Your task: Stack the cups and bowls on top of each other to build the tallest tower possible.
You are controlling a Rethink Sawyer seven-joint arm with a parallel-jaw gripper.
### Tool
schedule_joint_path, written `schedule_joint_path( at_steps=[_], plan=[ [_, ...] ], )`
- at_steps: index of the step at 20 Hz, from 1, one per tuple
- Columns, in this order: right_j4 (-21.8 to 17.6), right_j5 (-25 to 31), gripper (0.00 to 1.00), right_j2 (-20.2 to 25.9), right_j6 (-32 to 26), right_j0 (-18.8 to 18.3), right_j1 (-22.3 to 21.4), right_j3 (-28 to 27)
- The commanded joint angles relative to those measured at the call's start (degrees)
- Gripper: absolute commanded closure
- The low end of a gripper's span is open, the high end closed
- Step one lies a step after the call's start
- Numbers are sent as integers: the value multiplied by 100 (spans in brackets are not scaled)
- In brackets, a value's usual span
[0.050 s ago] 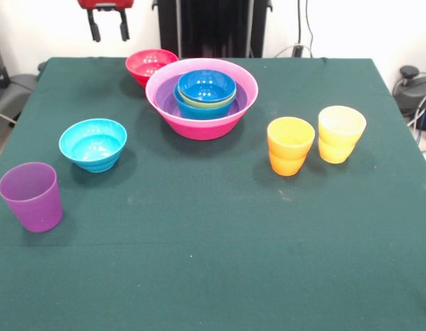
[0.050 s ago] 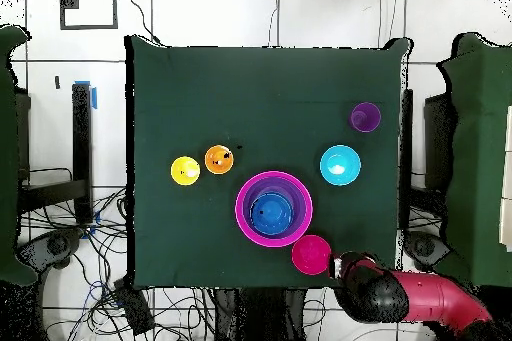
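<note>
From the front, the tower (image 1: 201, 96) is a nest of upright bowls: the wide hot-pink bowl (image 1: 199, 123) holds a purple bowl (image 1: 165, 103), then a mid blue, a lime green bowl (image 1: 206, 103) and a dark blue bowl (image 1: 207, 85), all mouths up, while the gripper (image 1: 109, 26) hangs empty with its two fingers spread, up and left of it and the red-pink bowl (image 1: 150, 65). The cyan bowl (image 1: 93, 144) and purple cup (image 1: 32, 196) stand left, the orange cup (image 1: 290, 145) and yellow cup (image 1: 341, 133) right. From overhead, the tower (image 2: 243, 219) sits near the table (image 2: 260, 87) edge closest to the arm (image 2: 420, 300), which lies off the corner beside the red-pink bowl (image 2: 311, 254).
</note>
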Motion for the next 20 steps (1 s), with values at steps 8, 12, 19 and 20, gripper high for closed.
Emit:
schedule_joint_path(
  at_steps=[8, 12, 19, 20],
  plan=[
    [-295, -261, 0, -227, 437, 686, 538, -160],
    [-339, -311, 0, -274, 348, 678, 751, -347],
    [-389, -375, 0, -405, 422, 851, 1004, -596],
    [-392, -379, 0, -426, 432, 891, 1026, -635]
  ],
)
